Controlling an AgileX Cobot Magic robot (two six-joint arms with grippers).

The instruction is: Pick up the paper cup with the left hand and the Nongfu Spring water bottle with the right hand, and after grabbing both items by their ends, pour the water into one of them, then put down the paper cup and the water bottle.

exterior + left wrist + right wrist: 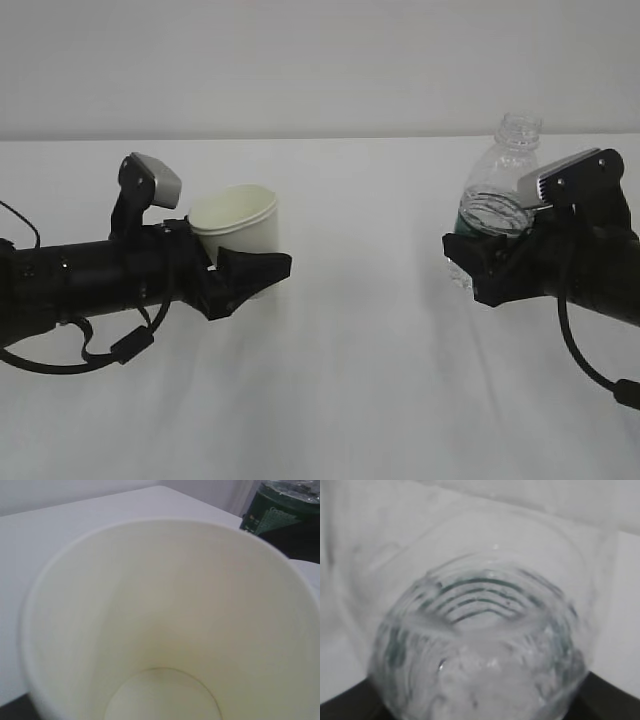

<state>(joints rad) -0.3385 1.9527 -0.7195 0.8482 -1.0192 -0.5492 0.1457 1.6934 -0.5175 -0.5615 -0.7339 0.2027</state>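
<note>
The white paper cup (238, 222) sits in my left gripper (255, 276), which is shut on its lower part. It leans slightly, its mouth up and facing the left wrist camera. Its cream inside (165, 630) fills the left wrist view and looks dry and empty. The clear, capless Nongfu Spring water bottle (500, 165) stands nearly upright in my right gripper (470, 266), shut around its green label band. Water (492, 215) shows in its lower half. The ribbed bottle (485, 645) fills the right wrist view. The green label (277, 512) shows at the top right of the left wrist view.
A plain white table (350, 390) runs under both arms to a white wall behind. A wide gap separates cup and bottle. Black cables hang below each arm.
</note>
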